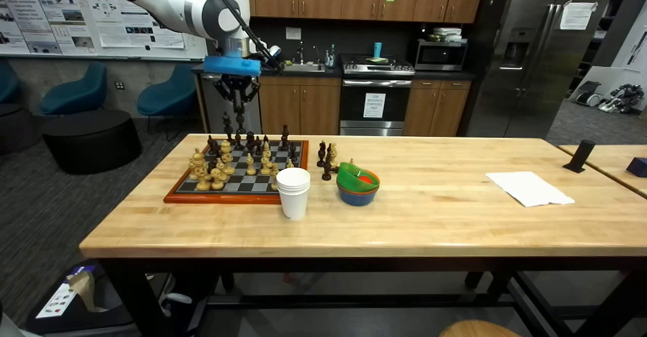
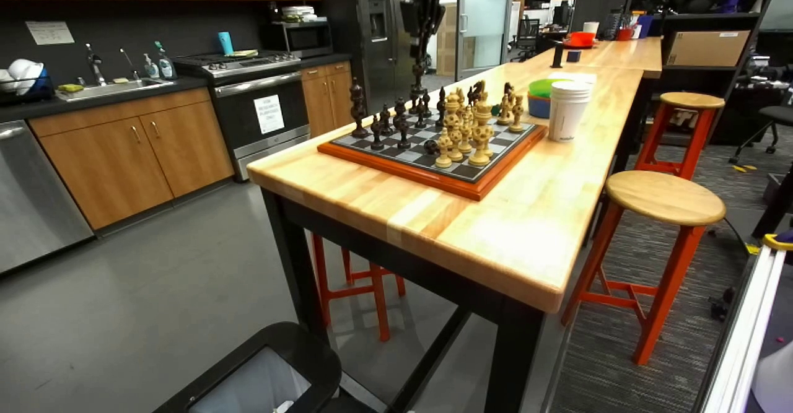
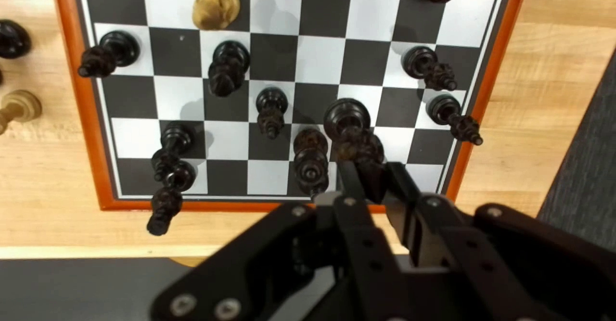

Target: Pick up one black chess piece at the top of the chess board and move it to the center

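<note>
The chess board has a reddish-brown rim and shows in both exterior views (image 1: 227, 200) (image 2: 396, 169) and in the wrist view (image 3: 87, 119). Black and light-coloured pieces stand on it. My gripper (image 1: 239, 106) (image 2: 419, 55) (image 3: 371, 169) points down over the black side of the board. It is shut on the top of a black chess piece (image 1: 240, 122) (image 2: 418, 82) (image 3: 357, 143). The held piece looks upright and a little above the board. In the wrist view another black piece (image 3: 311, 167) stands close beside the left finger. The held piece's tip is partly hidden between the fingers.
Black pieces (image 3: 272, 111) stand close around the gripper. White stacked cups (image 1: 294, 193) (image 2: 569, 109) stand near the board's corner. Blue and green bowls (image 1: 358, 195) (image 2: 539, 104) and several loose pieces (image 1: 322, 153) (image 3: 24, 105) are beside the board on the wooden table (image 1: 429, 215).
</note>
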### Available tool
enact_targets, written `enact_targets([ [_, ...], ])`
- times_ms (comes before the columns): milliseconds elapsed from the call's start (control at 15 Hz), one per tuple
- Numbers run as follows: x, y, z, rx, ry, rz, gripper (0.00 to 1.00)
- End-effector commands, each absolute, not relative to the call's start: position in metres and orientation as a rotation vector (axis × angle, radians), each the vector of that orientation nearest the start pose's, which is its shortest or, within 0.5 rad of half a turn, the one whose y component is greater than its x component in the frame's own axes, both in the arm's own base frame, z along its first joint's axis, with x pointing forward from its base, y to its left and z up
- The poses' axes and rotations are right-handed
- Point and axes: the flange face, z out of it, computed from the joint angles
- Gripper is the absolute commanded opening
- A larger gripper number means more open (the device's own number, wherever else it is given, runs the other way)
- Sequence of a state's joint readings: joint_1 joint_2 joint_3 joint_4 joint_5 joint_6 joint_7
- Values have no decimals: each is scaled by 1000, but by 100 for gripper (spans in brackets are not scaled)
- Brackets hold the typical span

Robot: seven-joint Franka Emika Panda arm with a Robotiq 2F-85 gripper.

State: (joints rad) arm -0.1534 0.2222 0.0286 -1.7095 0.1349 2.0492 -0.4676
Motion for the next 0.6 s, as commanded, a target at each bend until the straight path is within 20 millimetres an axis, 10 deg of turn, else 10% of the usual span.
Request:
enact_targets([
  [0,616,-65,466,-2975,-447,-195,5],
  [533,621,-55,443,-2969,-495,-161,5],
])
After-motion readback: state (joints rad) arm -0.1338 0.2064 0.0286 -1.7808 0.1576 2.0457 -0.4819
